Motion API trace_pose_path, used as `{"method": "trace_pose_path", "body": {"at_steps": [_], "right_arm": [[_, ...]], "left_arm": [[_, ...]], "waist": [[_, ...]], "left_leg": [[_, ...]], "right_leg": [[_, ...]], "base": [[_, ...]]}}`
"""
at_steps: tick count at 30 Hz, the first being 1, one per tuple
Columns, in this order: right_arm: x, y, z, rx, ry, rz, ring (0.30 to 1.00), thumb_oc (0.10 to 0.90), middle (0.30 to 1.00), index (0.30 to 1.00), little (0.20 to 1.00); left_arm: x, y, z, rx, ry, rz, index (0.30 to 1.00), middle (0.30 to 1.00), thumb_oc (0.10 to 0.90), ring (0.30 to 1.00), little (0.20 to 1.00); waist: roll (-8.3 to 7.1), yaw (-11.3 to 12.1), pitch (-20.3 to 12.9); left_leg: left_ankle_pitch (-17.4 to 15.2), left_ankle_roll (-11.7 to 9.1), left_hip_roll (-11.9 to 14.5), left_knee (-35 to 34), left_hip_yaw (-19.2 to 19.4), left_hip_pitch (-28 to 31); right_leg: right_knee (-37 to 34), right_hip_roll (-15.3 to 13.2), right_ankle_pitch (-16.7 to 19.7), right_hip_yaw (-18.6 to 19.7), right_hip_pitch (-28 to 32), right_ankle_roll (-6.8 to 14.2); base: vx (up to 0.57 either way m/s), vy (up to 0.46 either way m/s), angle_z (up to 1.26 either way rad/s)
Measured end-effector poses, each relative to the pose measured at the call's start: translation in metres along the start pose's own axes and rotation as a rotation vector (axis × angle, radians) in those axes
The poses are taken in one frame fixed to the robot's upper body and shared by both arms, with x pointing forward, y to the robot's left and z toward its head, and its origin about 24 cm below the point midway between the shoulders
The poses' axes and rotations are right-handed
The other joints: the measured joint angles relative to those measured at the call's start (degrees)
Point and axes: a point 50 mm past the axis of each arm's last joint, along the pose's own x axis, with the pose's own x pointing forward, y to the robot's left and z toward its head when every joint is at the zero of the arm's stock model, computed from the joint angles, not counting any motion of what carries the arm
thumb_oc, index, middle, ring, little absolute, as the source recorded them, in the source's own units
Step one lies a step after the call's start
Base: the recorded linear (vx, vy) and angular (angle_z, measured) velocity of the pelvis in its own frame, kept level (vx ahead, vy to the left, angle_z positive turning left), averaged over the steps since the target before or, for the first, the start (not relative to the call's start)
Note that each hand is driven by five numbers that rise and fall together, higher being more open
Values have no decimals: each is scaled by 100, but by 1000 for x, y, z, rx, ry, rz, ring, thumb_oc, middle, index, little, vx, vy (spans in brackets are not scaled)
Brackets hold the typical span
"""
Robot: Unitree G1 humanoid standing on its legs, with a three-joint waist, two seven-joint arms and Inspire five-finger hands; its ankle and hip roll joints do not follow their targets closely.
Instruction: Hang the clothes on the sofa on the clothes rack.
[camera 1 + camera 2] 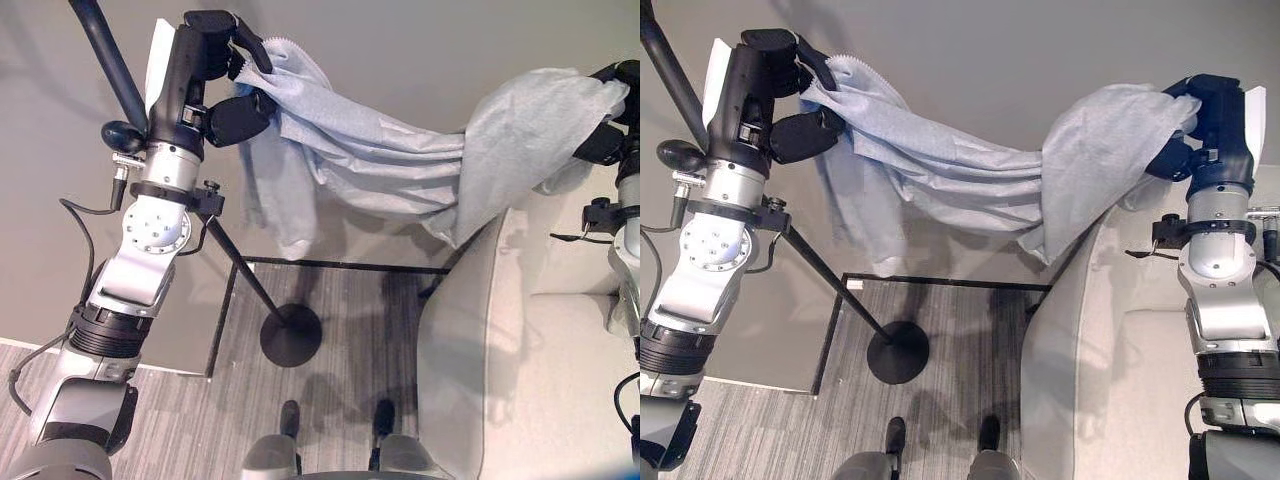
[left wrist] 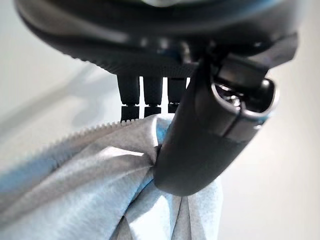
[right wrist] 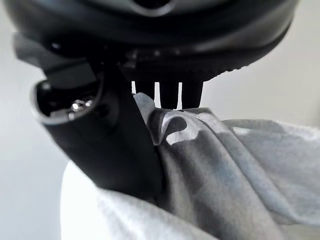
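Observation:
A pale grey-blue cloth (image 1: 970,170) hangs stretched between both hands, sagging in the middle. My left hand (image 1: 770,90) pinches its left end between thumb and fingers; in the left wrist view the cloth (image 2: 100,185) sits under the thumb (image 2: 200,145). My right hand (image 1: 1205,125) is shut on the other end above the sofa (image 1: 1110,350); the right wrist view shows cloth (image 3: 225,170) pressed by its thumb (image 3: 110,145). The black clothes rack (image 1: 105,60) has a slanted pole just left of my left hand, and its round base (image 1: 290,335) stands on the floor.
The cream sofa (image 1: 520,350) fills the lower right. A plain wall lies behind the cloth. A thin black frame (image 1: 340,265) runs along the grey striped floor by the rack's base.

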Motion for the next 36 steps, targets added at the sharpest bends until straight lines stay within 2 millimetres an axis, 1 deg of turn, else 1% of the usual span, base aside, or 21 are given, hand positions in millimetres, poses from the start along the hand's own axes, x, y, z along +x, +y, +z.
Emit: {"method": "trace_pose_path", "body": {"at_steps": [3,6,7,9,10,13,14,17,20,21,22,23,24,26,27,28,29,31,32,34,36], "right_arm": [[-1,3,-1,9,3,2,300,400,300,300,300],[-2,5,-2,-9,5,6,300,400,300,300,300],[-1,8,-2,-35,11,8,300,400,300,300,300],[0,12,-1,-34,6,10,300,400,300,300,300],[1,17,-1,-38,13,24,300,400,300,300,300],[3,23,-1,-86,17,29,300,400,300,300,300],[3,25,0,-85,13,28,300,400,300,300,300],[4,28,3,-76,0,11,300,400,300,300,300],[2,30,5,-23,-2,-27,300,400,300,300,300],[-3,30,6,16,-6,-35,300,400,300,300,300],[-12,31,7,86,-12,-57,300,400,300,300,300],[-20,31,7,117,-25,-64,300,400,300,300,300],[-27,33,4,148,-20,-56,300,400,300,300,300],[-34,30,-3,176,5,-34,300,400,300,300,300],[-41,24,-8,188,13,-36,300,400,300,300,300],[-46,17,-12,182,21,-47,300,400,300,300,300],[-49,10,-16,173,36,-60,300,400,300,300,300],[-50,6,-18,198,42,-64,300,400,300,300,300],[-49,5,-16,207,31,-65,300,400,300,300,300],[-49,5,-14,214,12,-55,300,400,300,300,300],[-49,6,-11,222,-10,-28,300,400,300,300,300]], "left_arm": [[-1,-6,-1,-36,7,-3,300,300,400,300,300],[-1,-8,-1,-54,13,-10,300,300,400,300,300],[-1,-8,-2,-55,20,-13,300,300,400,300,300],[-1,-9,-3,-54,26,-18,300,300,400,300,300],[1,-12,-1,-54,26,-29,300,300,400,300,300],[14,-32,5,-66,21,-119,300,300,400,300,300],[15,-35,6,-69,16,-136,300,300,400,300,300],[16,-42,11,-77,-1,-171,300,300,400,300,300],[15,-43,14,-112,-7,-191,300,300,400,300,300],[10,-41,17,-125,-18,-205,300,300,400,300,300],[0,-38,20,-168,-30,-218,300,300,400,300,300],[-9,-35,20,-203,-36,-220,300,300,400,300,300],[-18,-34,17,-240,-18,-239,300,300,400,300,300],[-33,-33,9,-282,31,-296,300,300,400,300,300],[-45,-30,3,-316,75,-342,300,300,400,300,300],[-53,-30,-3,-337,109,-366,300,300,400,300,300],[-61,-30,-10,-360,158,-387,300,300,400,300,300],[-77,-27,-20,-381,236,-439,300,300,400,300,300],[-82,-27,-23,-390,256,-445,300,300,400,300,300],[-85,-28,-25,-397,273,-456,300,300,400,300,300],[-87,-25,-24,-418,270,-467,300,300,400,300,300]], "waist": [[-5,-2,-4],[-1,-18,-6],[-2,-84,-8],[4,-122,-11],[10,-182,-14],[12,-180,-14],[16,-194,-15],[36,-316,-21],[82,-333,-20],[126,-395,-22],[188,-426,-53],[215,-438,-66],[279,-416,-45],[385,-438,-99],[440,-444,-131],[454,-455,-137],[499,-472,-148],[512,-465,-157],[515,-448,-159],[522,-447,-164],[530,-449,-174]], "left_leg": [[8,-5,20,0,20,22],[6,-14,44,-3,31,29],[10,-17,75,1,47,60],[24,-25,80,4,47,70],[27,-28,84,4,54,78],[31,-31,83,5,54,71],[30,-32,82,4,64,73],[26,-37,89,5,101,72],[9,-55,95,2,219,131],[-6,-63,107,3,253,177],[-6,-67,129,7,287,200],[-23,-80,141,3,321,248],[-63,-111,196,5,402,374],[-103,-149,262,2,365,423],[-100,-159,295,50,317,348],[-95,-169,307,152,250,256],[-156,-215,377,151,250,231],[-254,-241,452,215,298,198],[-283,-237,458,376,293,136],[-338,-224,458,503,311,59],[-327,-198,428,425,391,123]], "right_leg": [[0,19,-7,26,8,-14],[0,36,-8,30,8,-18],[0,70,-8,45,30,-28],[1,77,-9,41,42,-33],[-1,77,-13,44,42,-38],[0,77,-13,45,38,-38],[-1,73,-15,51,31,-38],[-1,80,-19,81,15,-42],[0,91,-17,187,13,-46],[-1,102,-28,209,47,-57],[0,140,-33,241,56,-62],[-1,154,-42,276,85,-76],[0,200,-58,347,172,-99],[0,273,-98,320,246,-155],[2,325,-111,278,248,-174],[2,356,-114,210,240,-181],[1,367,-148,138,251,-235],[0,416,-180,115,252,-298],[1,414,-187,126,232,-300],[1,405,-175,133,227,-299],[1,373,-149,173,221,-292]], "base": [[-18,-77,-4],[-4,-103,-3],[-54,-104,-1],[-48,-82,0],[-33,-102,0],[-90,-84,0],[-49,-63,-3],[-47,-112,-8],[-31,-137,-16],[-34,-152,-12],[-51,-198,-13],[-30,-131,-26],[-68,-127,-21],[-82,-104,0],[-117,-71,23],[-146,-43,31],[-119,-21,25],[-120,18,8],[-95,72,-2],[-45,117,-3],[-23,134,-8]]}}
